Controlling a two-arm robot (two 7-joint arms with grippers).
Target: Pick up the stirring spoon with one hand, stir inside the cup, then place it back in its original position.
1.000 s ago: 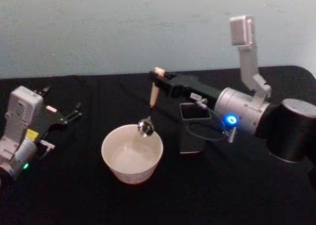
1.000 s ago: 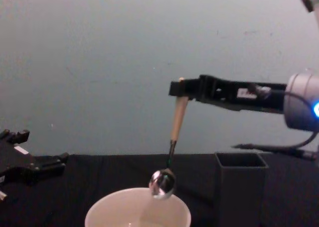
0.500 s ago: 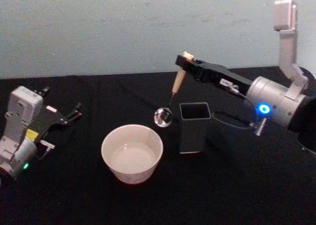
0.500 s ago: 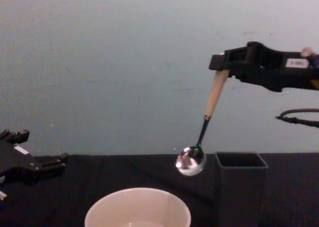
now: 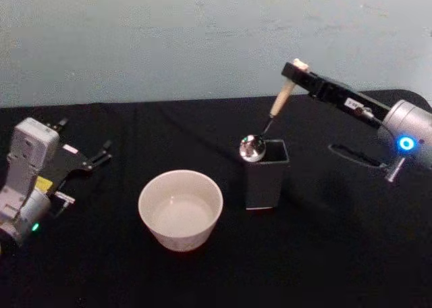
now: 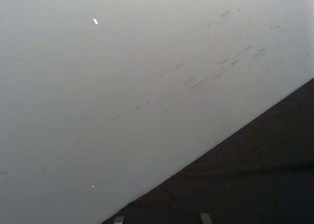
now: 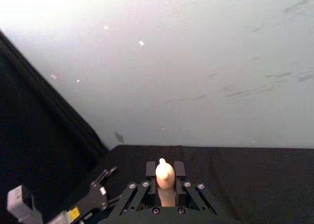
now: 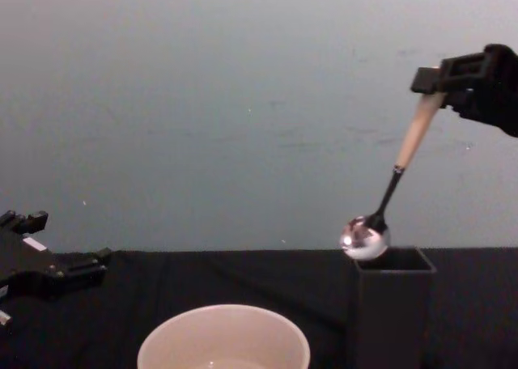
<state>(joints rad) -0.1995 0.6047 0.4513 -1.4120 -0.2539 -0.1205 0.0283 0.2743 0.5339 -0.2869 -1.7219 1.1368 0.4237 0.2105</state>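
Spoon (image 5: 252,148) moved from cup (image 5: 177,239) to holder (image 5: 262,183) rim.

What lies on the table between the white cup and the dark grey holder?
Nothing: in the head view, the stretch between the cup and the holder is bare black cloth.

Tilted spoon (image 5: 279,103) over holder (image 5: 263,181) rim; cup (image 5: 177,239) nr.

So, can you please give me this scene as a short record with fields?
holder: upright on the table, right of the cup
cup: on the table, no spoon in it
stirring spoon: tilted, bowl just above the holder's left rim, not inside
right gripper: raised, shut on the spoon's handle top
left gripper: open, parked at the table's left
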